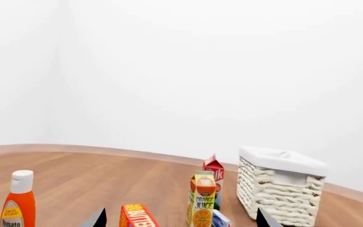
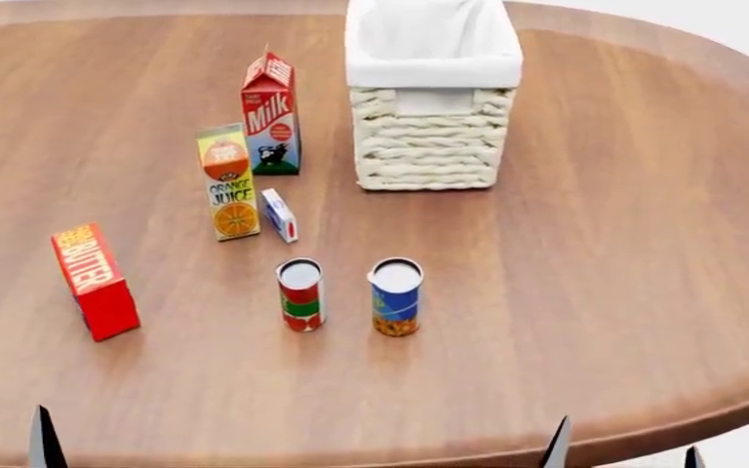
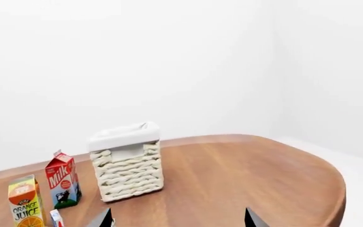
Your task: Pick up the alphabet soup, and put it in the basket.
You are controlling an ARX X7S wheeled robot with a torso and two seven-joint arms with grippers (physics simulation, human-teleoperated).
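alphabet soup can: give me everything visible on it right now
The alphabet soup is a small cylindrical can with a blue label, an orange-yellow picture low on it and a silver-white top. It stands upright on the wooden table, nearer the robot than the basket and beside the red-and-green can, apart from it. Nothing touches it; neither wrist view shows it.

Only fingertips show. Left gripper point(image 1: 180, 218): two dark tips at the bottom edge of its wrist view, spread wide, nothing between them. Right gripper point(image 3: 178, 218): same, tips wide apart at bottom edge. Head view: tips poke up along bottom edge.
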